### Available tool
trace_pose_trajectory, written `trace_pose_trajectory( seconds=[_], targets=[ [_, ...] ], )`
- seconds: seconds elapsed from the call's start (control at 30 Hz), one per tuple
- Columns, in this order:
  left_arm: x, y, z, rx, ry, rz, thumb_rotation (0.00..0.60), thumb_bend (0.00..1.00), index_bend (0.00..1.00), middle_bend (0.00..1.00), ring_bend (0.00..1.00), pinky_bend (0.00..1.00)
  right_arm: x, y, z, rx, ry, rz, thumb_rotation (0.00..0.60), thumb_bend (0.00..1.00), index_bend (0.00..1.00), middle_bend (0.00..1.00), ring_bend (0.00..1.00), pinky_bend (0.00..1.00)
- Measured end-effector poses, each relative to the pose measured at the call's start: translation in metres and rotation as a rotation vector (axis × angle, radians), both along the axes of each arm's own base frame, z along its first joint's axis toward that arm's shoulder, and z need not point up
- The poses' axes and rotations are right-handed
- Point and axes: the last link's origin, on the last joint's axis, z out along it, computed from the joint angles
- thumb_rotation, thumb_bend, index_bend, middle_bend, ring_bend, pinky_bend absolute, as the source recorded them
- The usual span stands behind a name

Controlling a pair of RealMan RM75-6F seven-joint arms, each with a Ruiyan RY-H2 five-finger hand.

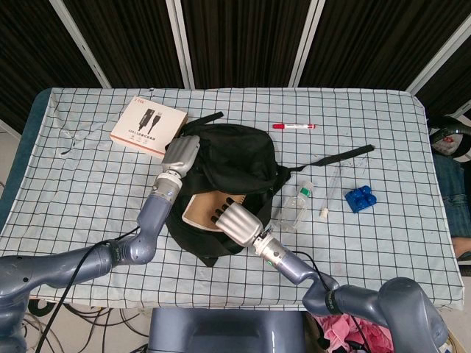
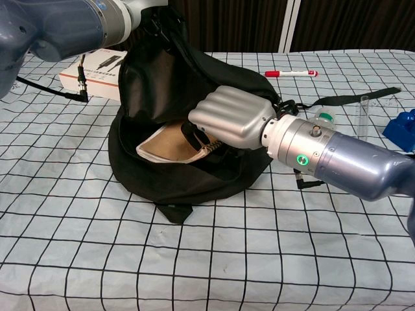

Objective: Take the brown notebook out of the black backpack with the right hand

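The black backpack lies in the middle of the table with its opening toward me. The brown notebook lies inside that opening. My right hand reaches in from the front, its fingers curled over the notebook's near end and gripping it. In the chest view the right hand covers the notebook at the mouth of the backpack. My left hand grips the backpack's upper flap on its left side and holds the opening up.
A white and orange box lies at the back left, with a cable pictured on it. A red marker is behind the bag. A clear bottle, the bag's strap and a blue brick lie to the right.
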Motion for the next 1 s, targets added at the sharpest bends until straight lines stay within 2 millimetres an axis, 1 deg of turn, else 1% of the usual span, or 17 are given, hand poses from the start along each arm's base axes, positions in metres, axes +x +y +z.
trace_pose_trajectory(
  seconds=[0.33,0.5,0.8,0.87,1.0],
  targets=[
    [0.0023,-0.0034,-0.003,-0.006,0.005,-0.012,0.6,0.4,0.62,0.63,0.5,0.45,-0.001,0.001,0.0022,-0.001,0.003,0.008,0.6,0.36,0.55,0.53,0.55,0.42],
    [0.0031,-0.004,-0.0062,-0.013,0.008,-0.013,0.6,0.4,0.62,0.63,0.5,0.45,-0.0014,0.0004,0.0009,-0.005,0.012,0.012,0.6,0.39,0.56,0.53,0.56,0.43],
    [0.0041,-0.0032,-0.0023,-0.003,0.005,-0.013,0.6,0.4,0.62,0.63,0.5,0.45,0.0021,0.0012,0.0015,-0.007,-0.017,0.005,0.6,0.41,0.58,0.54,0.57,0.44],
    [0.0037,-0.0031,-0.001,-0.001,0.004,-0.011,0.6,0.4,0.62,0.63,0.5,0.45,0.002,0.0018,0.0016,-0.006,-0.016,0.007,0.6,0.41,0.6,0.55,0.57,0.44],
    [0.0039,-0.0029,0.0009,0.0,0.001,-0.01,0.6,0.4,0.62,0.63,0.5,0.45,0.0027,0.0024,0.0024,0.004,-0.026,0.006,0.6,0.4,0.66,0.59,0.61,0.47]
  ],
)
